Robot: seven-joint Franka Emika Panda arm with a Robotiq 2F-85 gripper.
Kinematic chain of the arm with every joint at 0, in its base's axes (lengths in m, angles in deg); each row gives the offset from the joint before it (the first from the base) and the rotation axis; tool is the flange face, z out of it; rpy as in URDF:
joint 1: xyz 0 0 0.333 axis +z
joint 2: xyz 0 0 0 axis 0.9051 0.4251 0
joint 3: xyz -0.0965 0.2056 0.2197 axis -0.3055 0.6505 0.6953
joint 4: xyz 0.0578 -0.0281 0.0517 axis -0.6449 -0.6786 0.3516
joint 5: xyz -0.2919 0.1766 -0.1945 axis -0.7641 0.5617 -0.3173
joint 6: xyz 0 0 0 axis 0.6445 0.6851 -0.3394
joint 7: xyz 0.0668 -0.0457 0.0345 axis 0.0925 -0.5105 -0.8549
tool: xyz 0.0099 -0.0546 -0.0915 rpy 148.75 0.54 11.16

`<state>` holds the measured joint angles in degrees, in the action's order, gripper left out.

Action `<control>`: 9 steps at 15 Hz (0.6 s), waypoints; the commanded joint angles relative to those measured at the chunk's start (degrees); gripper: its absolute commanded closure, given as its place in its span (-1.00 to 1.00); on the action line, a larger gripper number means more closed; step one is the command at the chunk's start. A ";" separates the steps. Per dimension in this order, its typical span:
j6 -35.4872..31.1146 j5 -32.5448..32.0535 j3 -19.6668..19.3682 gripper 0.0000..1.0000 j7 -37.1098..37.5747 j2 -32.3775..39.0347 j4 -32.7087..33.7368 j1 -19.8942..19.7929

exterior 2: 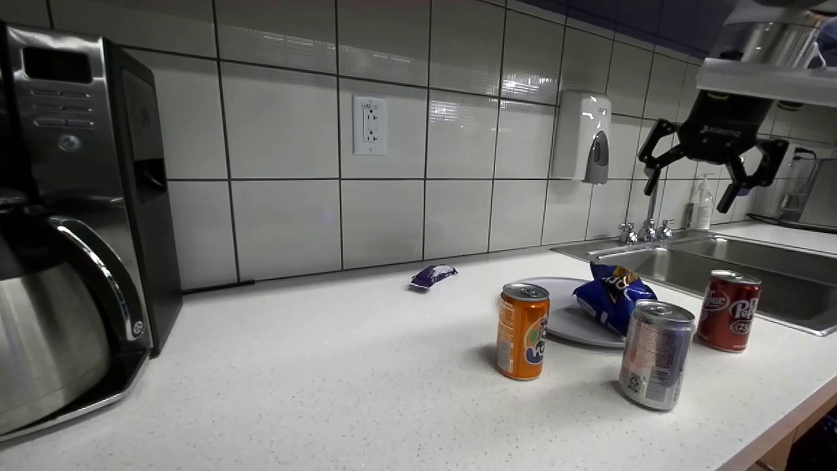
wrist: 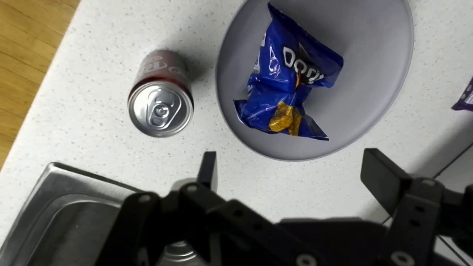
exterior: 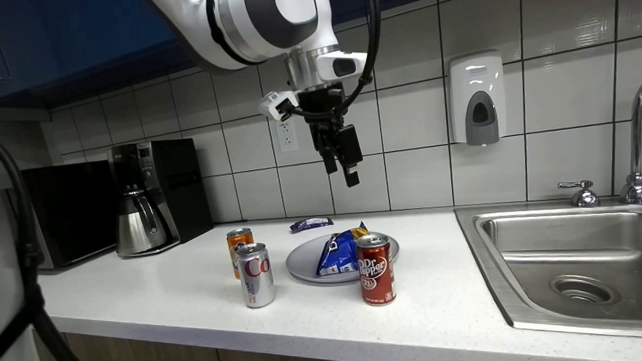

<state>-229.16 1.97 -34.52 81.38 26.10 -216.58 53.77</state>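
The fingers (wrist: 384, 179) were spread wide, well above the tabletop (exterior 2: 314, 366). In the wrist view, the blue chip bag (wrist: 281, 81) lay on the gray plate (wrist: 369, 99), ahead of the fingers. A red can (exterior: 376, 278) stood upright beside the plate, apart from its rim. A silver can (exterior 2: 656, 356) and an orange can (exterior 2: 523, 333) stood upright, apart from each other. A purple packet (exterior 2: 433, 277) lay near the tiled wall (exterior 2: 281, 222), and the steel sink (exterior: 499, 277) was set into the tabletop.

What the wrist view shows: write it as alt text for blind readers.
Open, empty end effector above a white counter with a blue Doritos bag on a gray plate. At left, a red can; lower left, a sink.
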 commanded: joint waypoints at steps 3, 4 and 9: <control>-4.53 0.63 2.59 -1.00 5.84 3.60 -0.38 -1.21; -5.43 0.71 2.65 -1.00 6.66 4.28 -0.47 -1.08; -9.58 0.77 2.88 -1.00 9.59 8.14 -0.38 -0.40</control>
<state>-236.23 1.97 -32.85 88.59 32.20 -217.06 53.78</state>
